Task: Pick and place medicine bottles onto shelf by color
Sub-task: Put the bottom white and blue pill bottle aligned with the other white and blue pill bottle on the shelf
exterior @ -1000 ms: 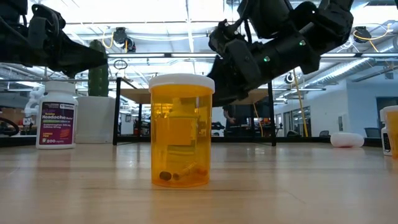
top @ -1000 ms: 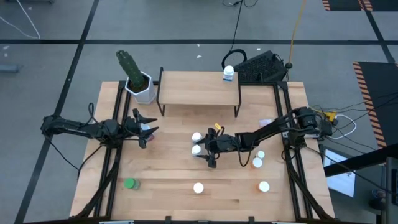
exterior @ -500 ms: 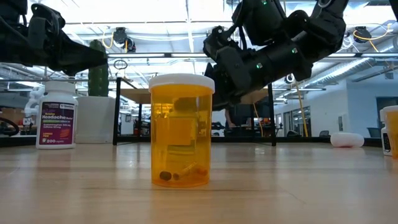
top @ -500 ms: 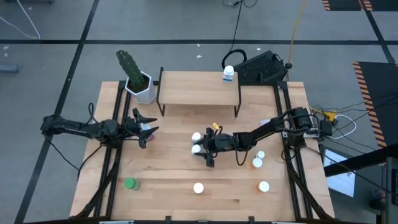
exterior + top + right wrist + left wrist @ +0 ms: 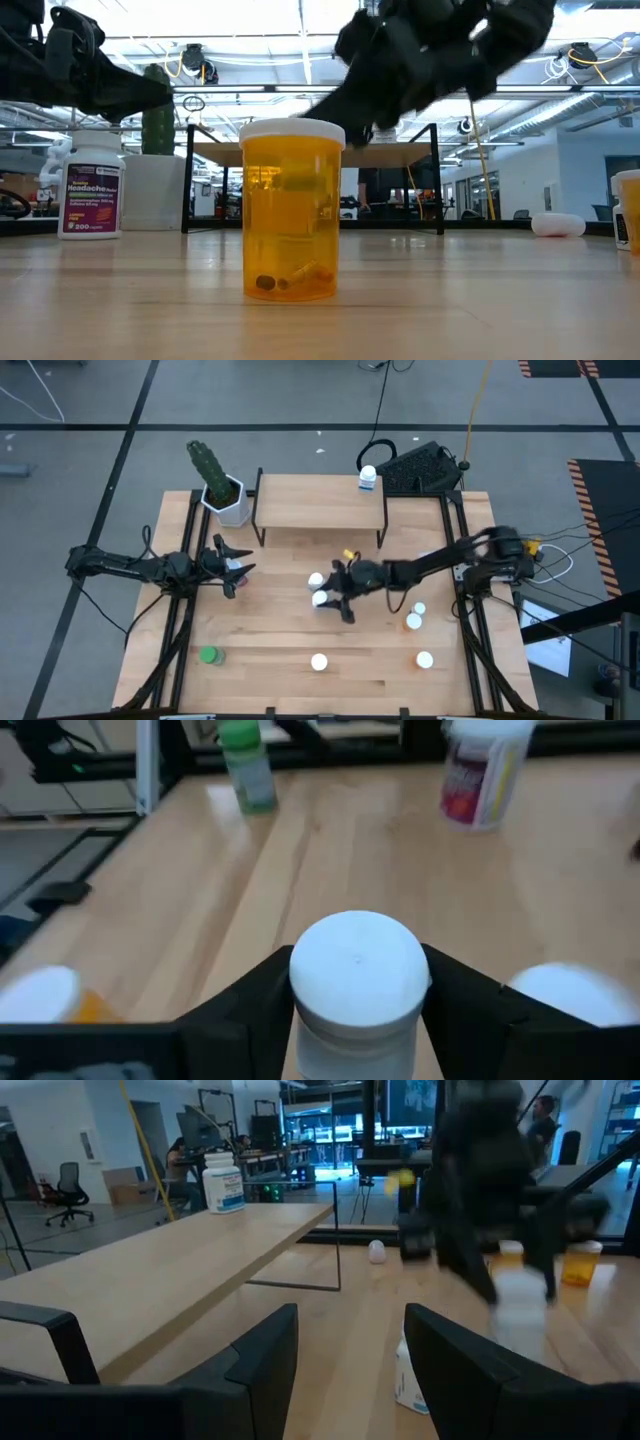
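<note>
My right gripper (image 5: 330,597) reaches to the table's middle and is shut on a pale bottle with a white cap (image 5: 360,970). A second white-capped bottle (image 5: 316,579) stands just beyond it. My left gripper (image 5: 238,567) is open at the table's left. It hovers over a pinkish bottle (image 5: 232,576), which also shows in the low view (image 5: 90,195). The shelf (image 5: 320,502) stands at the far edge with a blue-white bottle (image 5: 368,479) on its right end. A green bottle (image 5: 208,655) and orange bottles (image 5: 413,622) (image 5: 292,210) stand near the front. My right gripper pinches the bottle between its two fingers, one on each side of the cap and upper body (image 5: 300,1005). The fingers (image 5: 455,995) come slanting from the table's right and from above. The bottle stands upright in the hold. I cannot tell whether its base is clear of the table.
A white hexagonal pot with a cactus (image 5: 230,500) stands left of the shelf. More white-capped bottles (image 5: 318,661) (image 5: 425,659) (image 5: 419,608) stand at the front and right. A dark keyboard (image 5: 425,468) lies behind the shelf's right end.
My right gripper has gone up and a little toward the table's right edge, moving fast enough to blur. The bottle between its fingers has shifted slightly with it.
</note>
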`<state>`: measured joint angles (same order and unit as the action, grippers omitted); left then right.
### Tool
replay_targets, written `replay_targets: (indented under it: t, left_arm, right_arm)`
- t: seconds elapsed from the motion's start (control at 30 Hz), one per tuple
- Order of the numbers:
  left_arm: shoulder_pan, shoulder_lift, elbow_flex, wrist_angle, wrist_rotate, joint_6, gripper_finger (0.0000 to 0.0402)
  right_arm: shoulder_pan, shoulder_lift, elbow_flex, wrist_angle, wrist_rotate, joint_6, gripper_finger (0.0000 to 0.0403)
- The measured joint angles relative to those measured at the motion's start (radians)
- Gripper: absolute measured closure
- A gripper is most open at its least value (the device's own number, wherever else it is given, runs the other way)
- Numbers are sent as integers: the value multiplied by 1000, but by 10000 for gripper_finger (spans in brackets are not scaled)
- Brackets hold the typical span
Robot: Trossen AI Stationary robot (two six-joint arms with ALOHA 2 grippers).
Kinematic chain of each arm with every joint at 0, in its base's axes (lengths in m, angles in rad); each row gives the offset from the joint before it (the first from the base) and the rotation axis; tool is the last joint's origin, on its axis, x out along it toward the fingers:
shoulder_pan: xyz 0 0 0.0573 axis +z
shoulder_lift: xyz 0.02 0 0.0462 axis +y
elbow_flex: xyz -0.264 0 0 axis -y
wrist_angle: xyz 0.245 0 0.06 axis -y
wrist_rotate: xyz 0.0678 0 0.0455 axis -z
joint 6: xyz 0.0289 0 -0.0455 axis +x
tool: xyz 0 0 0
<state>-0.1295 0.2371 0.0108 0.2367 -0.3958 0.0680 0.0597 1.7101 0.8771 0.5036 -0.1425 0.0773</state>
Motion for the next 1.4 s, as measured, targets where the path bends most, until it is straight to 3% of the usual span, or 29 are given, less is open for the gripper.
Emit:
replay_targets:
  t: [0.23, 0.4, 0.53, 0.73, 1.1, 1.4]
  left_arm:
    - [0, 0, 0, -50, 0, -47, 213]
    - [0, 0, 0, -60, -17, -76, 213]
    - [0, 0, 0, -59, -25, -81, 213]
    - [0, 0, 0, -65, -25, -97, 213]
    - [0, 0, 0, -92, -26, -133, 213]
    - [0, 1, 0, -114, -26, -159, 213]
  right_arm:
    - [-157, -358, 0, -312, -19, -184, 225]
    - [-379, -521, 62, -545, -49, -292, 225]
    - [-563, -505, 169, -691, -178, -365, 225]
    - [-714, -415, 235, -712, -356, -469, 223]
    - [-823, -327, 227, -714, -361, -599, 223]
    - [-878, -290, 227, -707, -447, -618, 222]
